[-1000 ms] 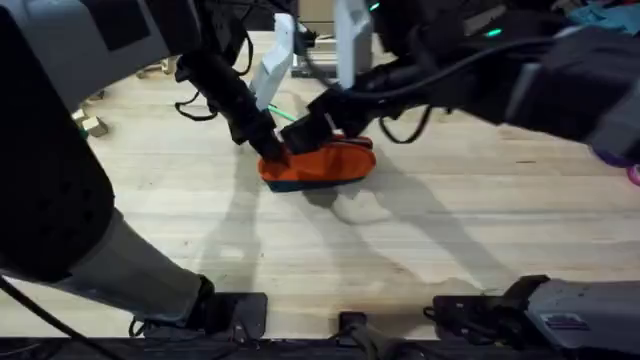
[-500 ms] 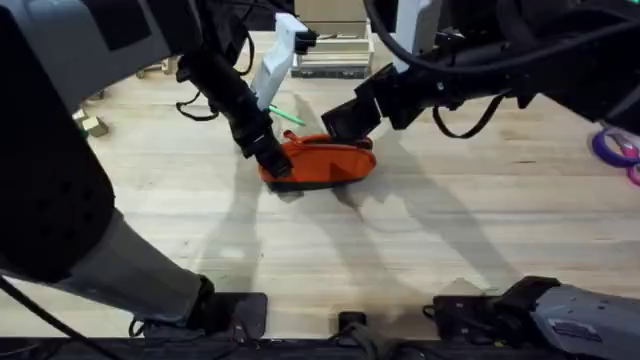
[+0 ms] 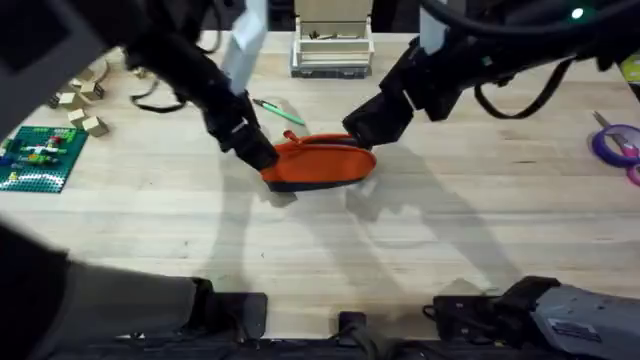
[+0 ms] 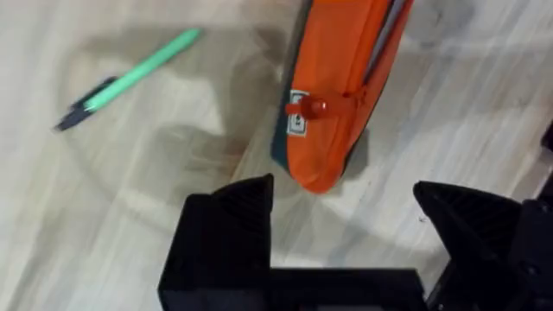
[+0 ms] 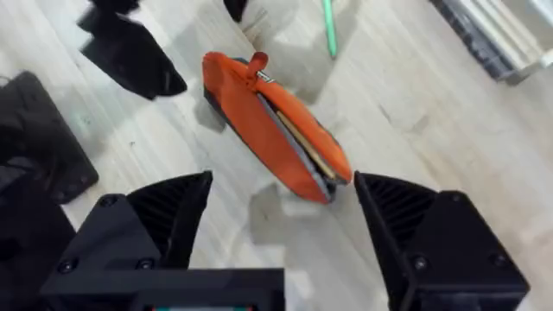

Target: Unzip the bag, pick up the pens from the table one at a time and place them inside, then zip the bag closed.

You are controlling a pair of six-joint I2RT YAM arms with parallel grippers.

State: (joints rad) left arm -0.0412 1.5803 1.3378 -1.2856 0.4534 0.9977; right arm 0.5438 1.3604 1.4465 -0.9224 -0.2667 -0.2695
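Left claw (image 3: 262,157) is sitting right at the left end of the bag (image 3: 318,162), and from its own wrist cam you can see the black fingers (image 4: 226,226) spread wide with nothing between them, the pouch's end and pull tab (image 4: 316,107) just past the gap. Right claw (image 3: 358,132) is up at the bag's upper right edge, also spread apart and empty; its wrist cam looks straight down on the pouch between the two fingers (image 5: 164,210).

Your bag lies a bit above the middle of the overhead frame, long axis running left to right, very slightly tilted. The pull tab is at the left end, so the zipper looks drawn most of the way open toward that side, and the right wrist view shows a dark slit along the top with something pale inside. Dark base strip runs along the lower edge.

One green pen (image 3: 279,111) is lying on the bench (image 3: 450,230) just up and left of the bag, apart from it, angled with its dark tip toward the upper left.

Bench is pale joined planks. Around it you've got a green brick plate (image 3: 40,157) at the left edge, some small wooden blocks (image 3: 82,105) above it, a pale tray (image 3: 331,48) at top centre, and a purple tape roll (image 3: 616,143) at the far right.
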